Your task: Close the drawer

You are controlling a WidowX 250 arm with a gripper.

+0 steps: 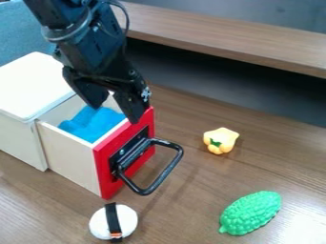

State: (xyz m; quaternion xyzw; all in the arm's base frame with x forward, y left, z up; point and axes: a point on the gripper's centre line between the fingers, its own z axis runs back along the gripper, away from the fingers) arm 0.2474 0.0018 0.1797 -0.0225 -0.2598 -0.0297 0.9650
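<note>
camera view. drawer [71, 153] stands open, drawn partway out of its box [30, 86] at left of view. it points down and to the right; the line of its slide runs from upper left to lower right. red front panel [104, 167] upright, its wide way running from lower left to upper right. black handle [164, 173] juts from the panel, its loop also toward lower right, the outer bar slanting roughly along with the panel.

gripper [115, 112] hangs from the upper left, over the open part of the drawer. jaws parted, nothing between them that i can make out. one jaw is above the inside, the other by the upper edge of the red panel; cannot tell whether that one touches.

inside the drawer: something blue [96, 123], soft-looking and lumpy, partly hidden by the near wall and the jaws. its full shape cannot be told. far wall of the drawer mostly behind the gripper. back of the drawer hidden within the box; the box itself cut off by the left edge.

on the surface [191, 200]: white round piece with a black band [129, 220], near the drawer's lower corner; yellow pepper-like piece [220, 138], right of the handle; green bumpy piece [251, 213], at lower right.
</note>
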